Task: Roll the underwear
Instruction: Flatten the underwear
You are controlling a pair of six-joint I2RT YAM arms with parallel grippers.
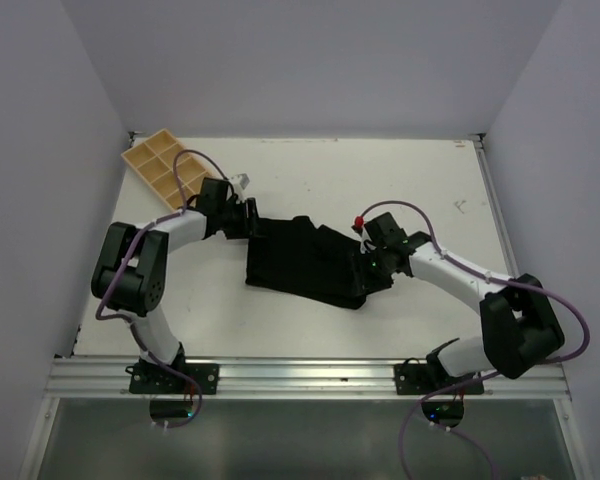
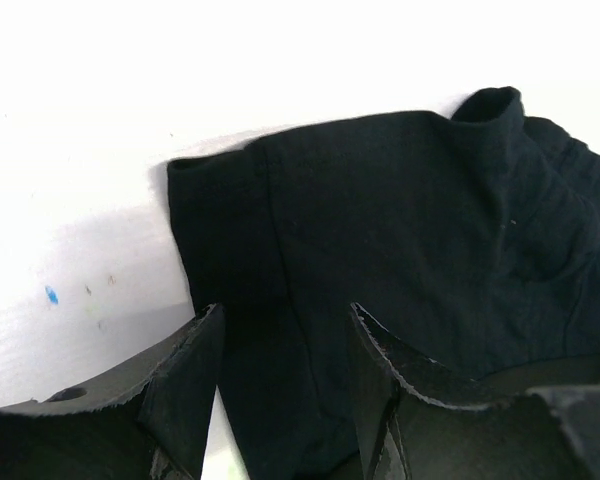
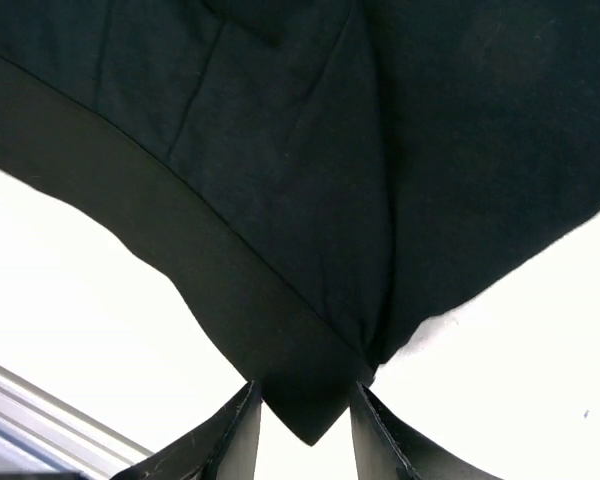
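Note:
The black underwear (image 1: 305, 262) lies spread flat on the white table (image 1: 400, 180), between the two arms. My left gripper (image 1: 242, 218) is at its upper left corner. In the left wrist view its jaws (image 2: 285, 330) stand apart with the fabric (image 2: 380, 220) running between them. My right gripper (image 1: 372, 265) is at the garment's right end. In the right wrist view its jaws (image 3: 305, 400) stand apart around a pointed corner of the waistband (image 3: 280, 150), which touches both fingers.
A tan compartment tray (image 1: 165, 165) lies at the table's back left corner, behind the left arm. A metal rail (image 1: 300, 375) runs along the near edge. White walls close in the table on the left, right and back.

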